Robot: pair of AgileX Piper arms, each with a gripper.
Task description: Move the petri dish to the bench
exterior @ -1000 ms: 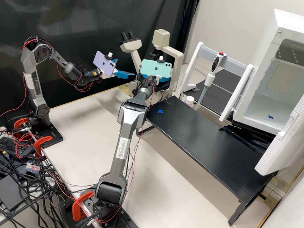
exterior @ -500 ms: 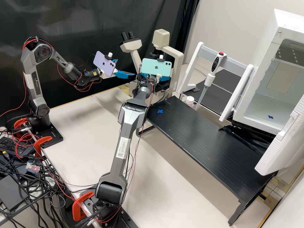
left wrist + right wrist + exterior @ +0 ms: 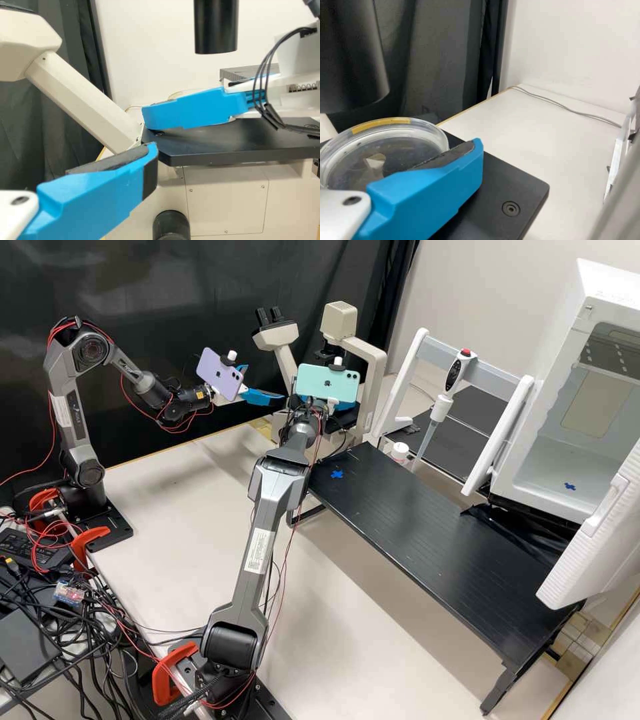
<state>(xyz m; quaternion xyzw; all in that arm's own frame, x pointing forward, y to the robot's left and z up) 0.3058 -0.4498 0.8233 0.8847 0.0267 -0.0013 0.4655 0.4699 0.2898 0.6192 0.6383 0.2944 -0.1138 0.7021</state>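
In the high view, my right gripper (image 3: 346,405) is at the microscope, largely hidden behind the teal phone, and my left gripper (image 3: 265,384) stands open left of the stage. The clear round petri dish (image 3: 432,132), marked with yellow tape on its rim, lies at the right gripper (image 3: 432,187) over the black stage (image 3: 495,190) in the right wrist view. Part of the dish (image 3: 184,93) shows behind the right gripper (image 3: 187,109) in the left wrist view. That view's own left gripper (image 3: 150,150) is apart from the dish. Whether the right one grips the dish is unclear.
The black raised bench (image 3: 427,527) bears a blue cross mark (image 3: 337,474). A pipette (image 3: 443,403) hangs on a stand behind it, beside a small white-capped bottle (image 3: 399,453). At right, the white incubator (image 3: 550,480) has its door open. The microscope's black cylinder (image 3: 216,25) hangs above the stage.
In the high view, the teal phone on my right arm has shifted very slightly to the left. The left arm has kept still.
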